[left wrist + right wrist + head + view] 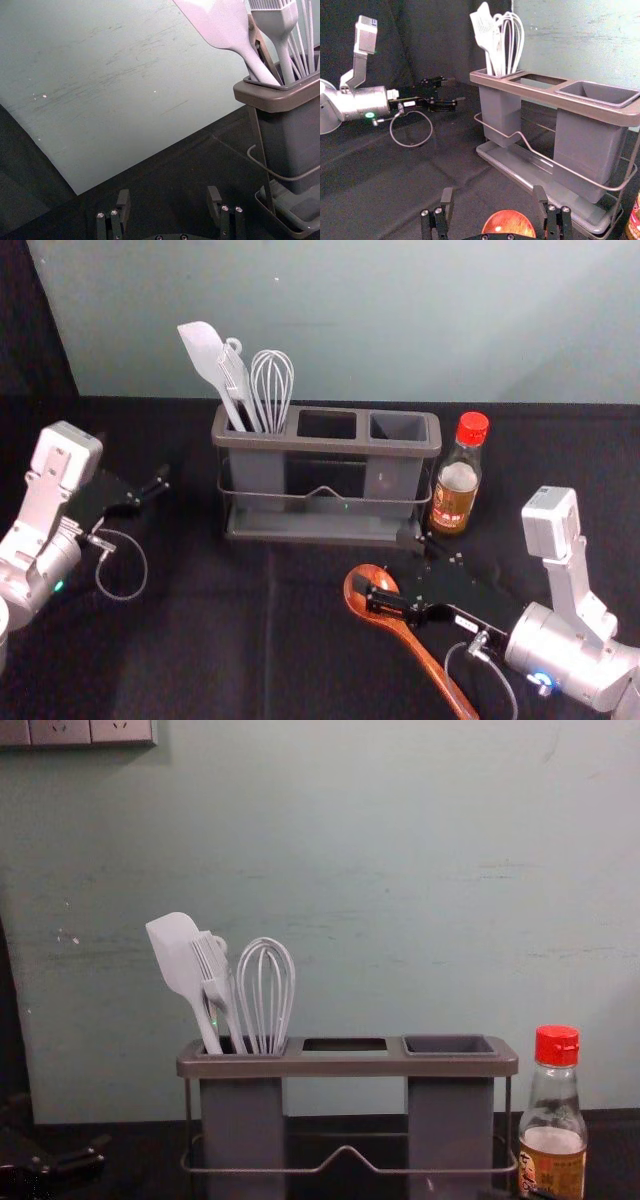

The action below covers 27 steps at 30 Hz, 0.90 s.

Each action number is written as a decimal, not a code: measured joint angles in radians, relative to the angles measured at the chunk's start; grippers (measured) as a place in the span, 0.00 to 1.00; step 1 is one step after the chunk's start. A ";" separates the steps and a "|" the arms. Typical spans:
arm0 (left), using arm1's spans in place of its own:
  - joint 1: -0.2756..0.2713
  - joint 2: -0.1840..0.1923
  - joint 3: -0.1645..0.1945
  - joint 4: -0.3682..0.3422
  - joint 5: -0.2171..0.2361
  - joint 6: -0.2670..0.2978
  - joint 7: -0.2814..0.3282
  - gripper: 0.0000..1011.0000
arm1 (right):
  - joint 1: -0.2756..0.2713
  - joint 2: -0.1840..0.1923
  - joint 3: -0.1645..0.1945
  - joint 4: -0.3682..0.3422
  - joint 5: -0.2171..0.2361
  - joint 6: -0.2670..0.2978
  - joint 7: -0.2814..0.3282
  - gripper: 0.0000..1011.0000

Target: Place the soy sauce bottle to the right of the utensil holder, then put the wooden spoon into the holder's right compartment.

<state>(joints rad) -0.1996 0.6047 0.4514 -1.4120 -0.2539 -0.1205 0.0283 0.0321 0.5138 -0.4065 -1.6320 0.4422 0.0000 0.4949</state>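
Observation:
In the head view, my right gripper is open over the bowl end of the wooden spoon, which lies on the table in front of the utensil holder. In the right wrist view, the spoon's bowl shows low down, below and between the fingertips of the open right gripper. The soy sauce bottle, red-capped, stands upright just right of the holder. Its right compartment has nothing sticking out. My left gripper is idle at the left; in its wrist view, the gripper is open.
A white spatula, brush and whisk stand in the holder's left compartment. Behind the dark-covered table rises a pale green wall. A wire rail runs across the holder's front.

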 joint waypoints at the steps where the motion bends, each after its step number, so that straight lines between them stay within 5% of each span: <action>1: 0.000 0.000 0.000 0.000 0.000 0.000 0.000 0.99 | -0.001 0.002 0.001 -0.004 0.000 0.000 0.001 0.99; 13: 0.000 0.000 0.000 0.000 0.000 0.000 0.000 0.99 | -0.002 0.002 0.002 -0.006 -0.002 0.000 -0.002 0.99; 17: 0.000 0.000 0.000 0.000 0.000 0.000 0.000 0.99 | -0.018 0.002 0.006 -0.040 -0.031 0.028 -0.055 0.99; 27: 0.000 0.000 0.000 0.000 0.000 0.000 0.000 0.99 | -0.042 0.032 0.023 -0.174 -0.033 0.314 -0.141 0.99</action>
<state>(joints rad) -0.1995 0.6047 0.4514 -1.4119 -0.2539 -0.1205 0.0283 -0.0097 0.5461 -0.3832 -1.8058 0.4093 0.3138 0.3541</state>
